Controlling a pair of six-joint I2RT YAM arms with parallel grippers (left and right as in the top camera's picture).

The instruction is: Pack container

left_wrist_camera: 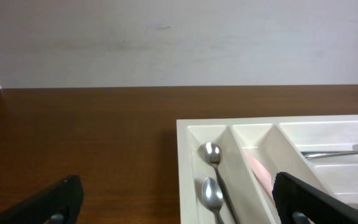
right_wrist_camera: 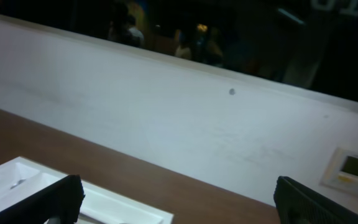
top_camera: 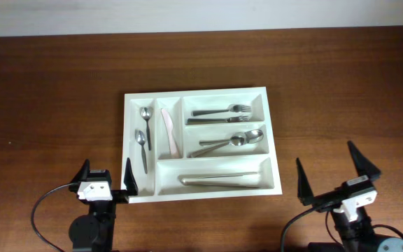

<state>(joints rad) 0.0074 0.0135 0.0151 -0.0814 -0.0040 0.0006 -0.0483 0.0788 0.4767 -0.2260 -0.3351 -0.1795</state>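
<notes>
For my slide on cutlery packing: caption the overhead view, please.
White five-compartment tray holding forks and spoons on a wooden table, with left gripper and right gripper open nearby.

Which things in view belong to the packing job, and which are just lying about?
Job: container, holding teaspoons, a pink utensil, forks, large spoons and a long metal utensil; left fingers and right fingers, open and empty.

Not the job: wooden table, wall, wall panel.

No text, label, brand, number or sign could be read in any view. On the small wall panel (right_wrist_camera: pixel 355 169) at the far right, nothing legible was made out.
</notes>
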